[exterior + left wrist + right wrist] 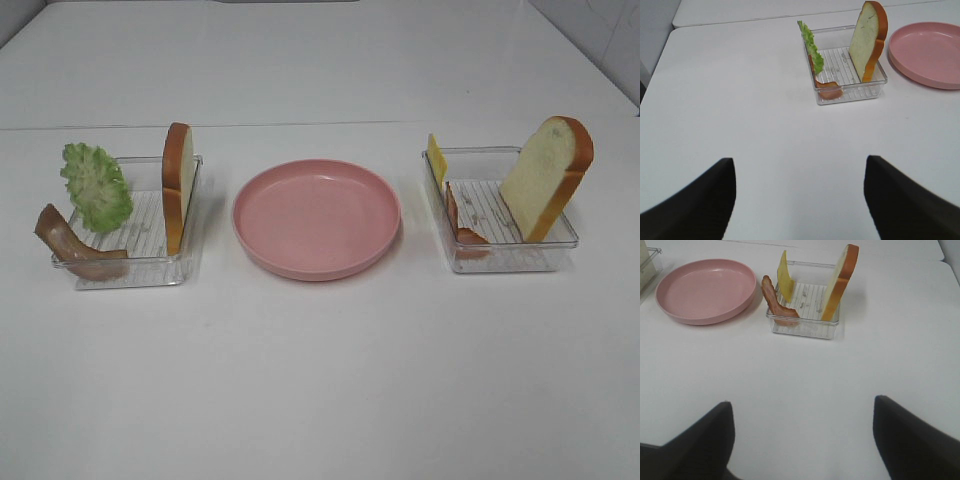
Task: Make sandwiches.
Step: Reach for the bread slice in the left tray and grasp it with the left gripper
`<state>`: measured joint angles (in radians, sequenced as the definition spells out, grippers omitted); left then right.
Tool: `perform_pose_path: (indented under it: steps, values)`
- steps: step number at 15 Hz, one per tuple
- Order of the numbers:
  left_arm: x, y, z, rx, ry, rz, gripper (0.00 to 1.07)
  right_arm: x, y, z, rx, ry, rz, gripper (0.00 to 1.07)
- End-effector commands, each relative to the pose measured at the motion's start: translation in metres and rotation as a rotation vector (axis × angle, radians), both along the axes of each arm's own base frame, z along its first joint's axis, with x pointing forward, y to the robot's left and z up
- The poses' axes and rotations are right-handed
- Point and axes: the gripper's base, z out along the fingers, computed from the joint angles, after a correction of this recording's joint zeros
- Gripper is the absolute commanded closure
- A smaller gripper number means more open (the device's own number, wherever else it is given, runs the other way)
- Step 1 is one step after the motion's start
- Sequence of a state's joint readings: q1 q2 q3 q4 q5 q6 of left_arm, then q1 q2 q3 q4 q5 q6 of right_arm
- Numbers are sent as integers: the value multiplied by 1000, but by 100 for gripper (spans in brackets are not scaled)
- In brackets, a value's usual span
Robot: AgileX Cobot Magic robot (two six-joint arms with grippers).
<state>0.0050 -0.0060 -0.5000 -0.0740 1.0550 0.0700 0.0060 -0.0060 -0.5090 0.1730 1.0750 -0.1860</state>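
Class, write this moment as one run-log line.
stage: not started; left gripper: jaws open; right gripper: jaws open; pink plate: bare; left tray: lettuce, bacon, left bread slice; right tray: cheese, ham, right bread slice

White bench (320, 400), matte, with a seam (300, 125) running across it behind the items. I note a round pink plate (316, 218) lying flat at the middle, with a raised rim and a glossy surface. The left tray (130, 272) is clear plastic, rectangular, with a ribbed floor. The right tray (505, 260) is the same kind. Both trays stand flat on the bench, one on each side of the plate, near it but not touching, with white bench showing in both gaps. All three lie roughly in one row. The right tray sits slightly farther back than the left tray.
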Motion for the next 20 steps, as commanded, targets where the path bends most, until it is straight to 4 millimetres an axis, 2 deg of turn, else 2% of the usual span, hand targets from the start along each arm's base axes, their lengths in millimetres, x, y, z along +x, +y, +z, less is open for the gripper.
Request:
perform_pose_path:
  steps: [1,3,6,9,10,12,13,18,19,20]
  values:
    - [-3,-1,7,-17,-55,3,37,-1,0,0,-4,-14,-3,34]
    - [4,-1,23,-28,-94,1,37,-1,0,0,-4,-14,-3,34]
    - [46,-5,49,-92,27,-15,37,-1,0,0,-4,-14,-3,34]
    - [108,-4,72,-116,174,5,37,-1,0,0,-4,-14,-3,34]
    - [121,-5,76,-121,199,5,37,-1,0,0,-4,-14,-3,34]
    - [171,-7,87,-160,293,0,37,-1,0,0,-4,-14,-3,34]
    - [218,-9,92,-186,392,-10,37,-1,0,0,-4,-14,-3,34]
    - [316,-22,76,-187,665,-50,37,-1,0,0,-4,-14,-3,34]
    - [326,-25,71,-191,691,-50,37,-1,0,0,-4,-14,-3,34]
    - [344,-33,66,-189,723,-62,37,-1,0,0,-4,-14,-3,34]
